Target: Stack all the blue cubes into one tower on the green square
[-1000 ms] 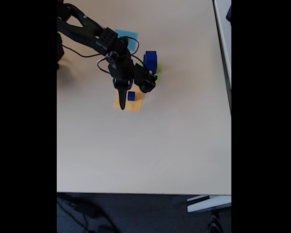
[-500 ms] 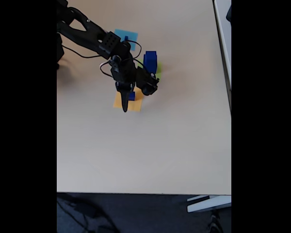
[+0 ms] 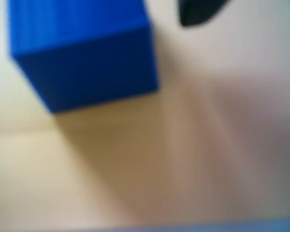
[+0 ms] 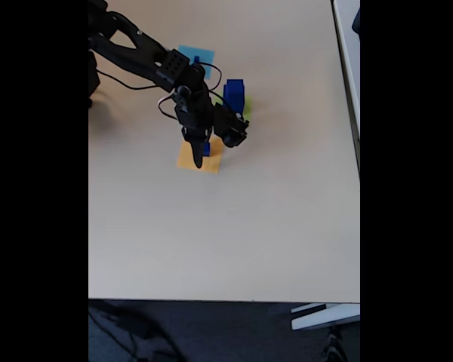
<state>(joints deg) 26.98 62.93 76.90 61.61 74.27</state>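
A small blue cube sits on the orange-yellow paper square, partly covered by my gripper. The gripper hangs low over it with its jaws spread, one dark finger just left of the cube. In the wrist view the same cube is a blurred blue block at upper left, and a black fingertip stands apart from it at the top right. Two larger blue cubes stand stacked on the green square, right of the arm.
A light-blue paper square lies behind the arm, near the table's far side. The black arm reaches in from the upper left with a loose cable. Bare beige table extends toward the near edge.
The gripper has shifted slightly right and closer over the small cube; its long finger now stands right against the cube's left side. The cubes have not moved.
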